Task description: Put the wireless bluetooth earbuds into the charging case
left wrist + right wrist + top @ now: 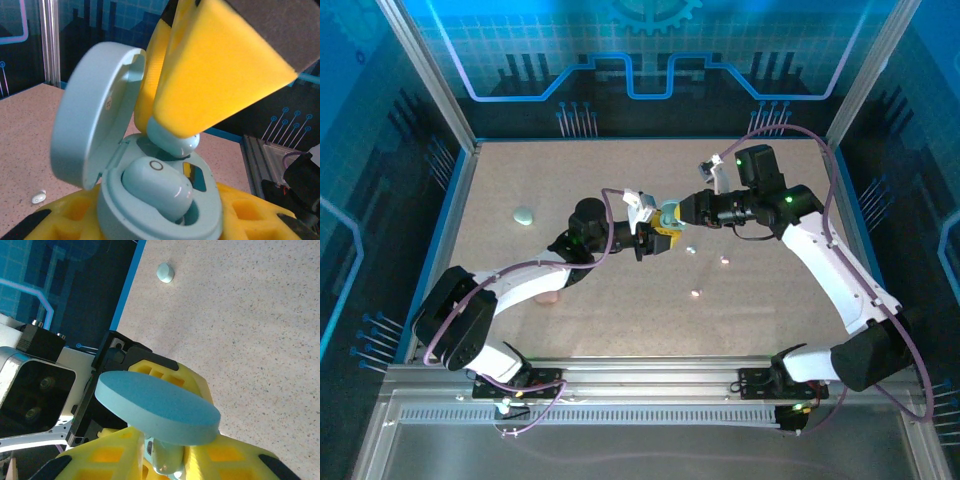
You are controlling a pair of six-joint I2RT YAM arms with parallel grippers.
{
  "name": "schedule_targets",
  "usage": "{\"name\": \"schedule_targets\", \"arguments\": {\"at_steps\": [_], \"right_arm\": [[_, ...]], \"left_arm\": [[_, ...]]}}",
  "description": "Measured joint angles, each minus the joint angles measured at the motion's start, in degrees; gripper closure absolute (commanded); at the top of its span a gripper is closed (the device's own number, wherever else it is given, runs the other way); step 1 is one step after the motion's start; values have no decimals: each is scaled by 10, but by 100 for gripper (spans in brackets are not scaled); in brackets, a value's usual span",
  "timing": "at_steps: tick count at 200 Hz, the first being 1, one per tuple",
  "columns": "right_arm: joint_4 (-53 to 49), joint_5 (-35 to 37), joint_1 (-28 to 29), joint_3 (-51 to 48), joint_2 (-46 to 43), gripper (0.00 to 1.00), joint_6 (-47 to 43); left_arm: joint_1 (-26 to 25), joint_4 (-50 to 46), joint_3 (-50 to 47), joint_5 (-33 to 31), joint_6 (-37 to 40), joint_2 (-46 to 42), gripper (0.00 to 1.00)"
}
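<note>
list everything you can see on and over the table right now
open charging case: 1, pale blue, held over mid-table, lid up
seated earbud: 1, pale blue, in one well of the open case
second earbud: 1, pale blue, between the right claw's fingers, just above the other well
loose earbuds: 3 tiny glossy pieces, pale, tints too small to tell, on the table right of centre
closed case: 1, pale mint, on the table at the far left
pink object: 1, pink, on the table partly under the left arm, kind unclear
table: 1, speckled beige
left claw: 1, yellow fingers, shut on the open case
right claw: 1, yellow fingers, pinching the second earbud
</note>
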Motion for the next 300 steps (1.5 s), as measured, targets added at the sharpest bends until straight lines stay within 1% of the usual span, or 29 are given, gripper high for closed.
{"name": "schedule_targets", "arguments": {"at_steps": [31, 111, 150, 219, 256, 265, 278, 300], "right_arm": [[-2, 4, 0, 0, 0, 67, -1], [-15, 22, 2, 8, -1, 64, -2], [-15, 26, 2, 8, -3, 67, -3], [-15, 19, 2, 8, -3, 67, -15], [-15, 17, 2, 8, -3, 70, -24], [-15, 14, 2, 8, -3, 70, -26], [-14, 11, 2, 8, -4, 66, -31], [-15, 15, 2, 7, -7, 66, -36]], "left_arm": [[0, -2, 0, 0, 0, 1, 65], [0, -1, 0, 0, 0, 2, 65], [0, -1, 0, 0, 0, 2, 65], [0, 0, 0, 1, 0, 2, 65], [1, 1, 0, 4, 0, 2, 65], [1, 2, 0, 4, 0, 2, 65], [1, 4, 0, 5, 0, 2, 65], [1, 5, 1, 5, 0, 2, 65]]}}
